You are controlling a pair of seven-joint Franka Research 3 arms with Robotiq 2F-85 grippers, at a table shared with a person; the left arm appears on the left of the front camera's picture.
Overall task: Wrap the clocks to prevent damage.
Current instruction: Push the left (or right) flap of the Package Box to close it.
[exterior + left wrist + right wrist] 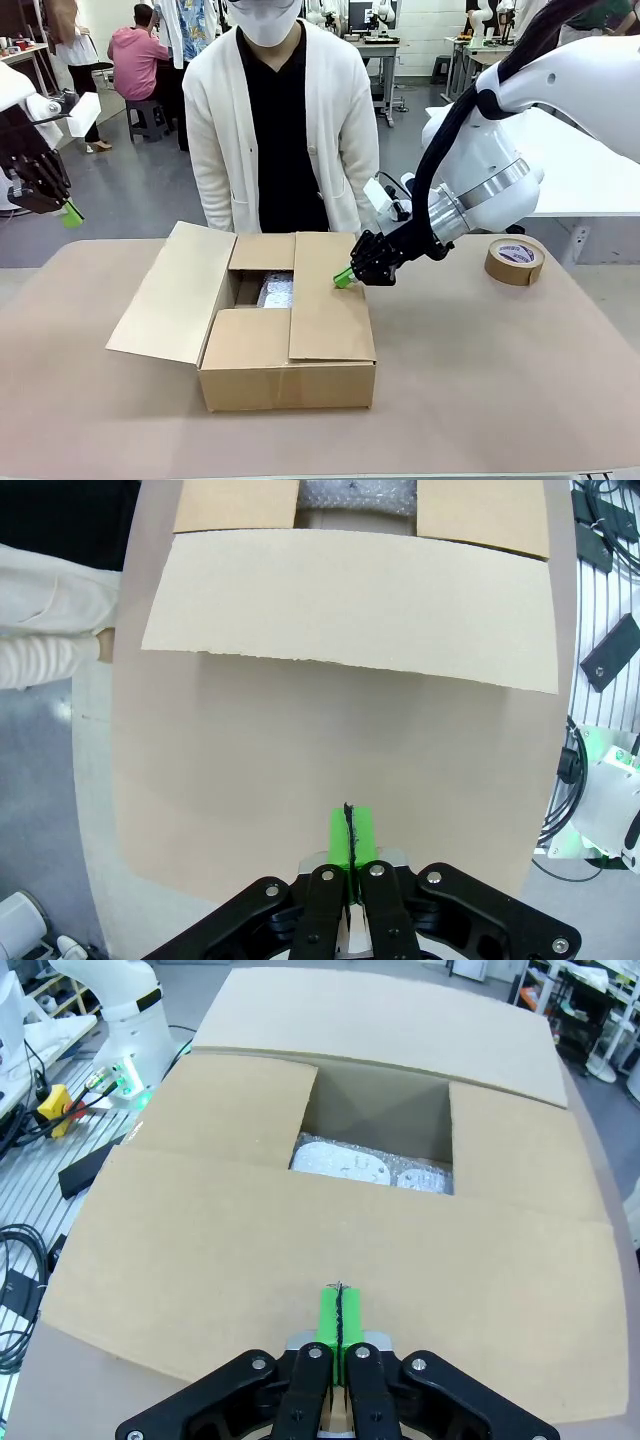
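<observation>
Cardboard flaps were mostly folded down on the box (290, 385) at the middle of the desk (500, 380). The bubble-wrapped clocks (352, 1165) lay inside, showing through the gap between the flaps. The right gripper (345, 277), its green pads pressed together and holding nothing, had its tip on or just above the middle of the right flap (330, 310); contact could not be told for certain. The left flap (170, 295) lay spread outward over the desk, not yet folded. The left gripper (72, 215), likewise pressed together on nothing, hung raised off the desk's left side, well apart from the box. A person (280, 130) in a white cardigan stood at the far side, and a roll of brown tape (515, 260) sat on the desk to the right. Wrapping appeared done, and closing the box looked to be the step in hand. The next move would likely call for bringing the left flap up and over to meet the right one, with that one held flat, before any taping.
</observation>
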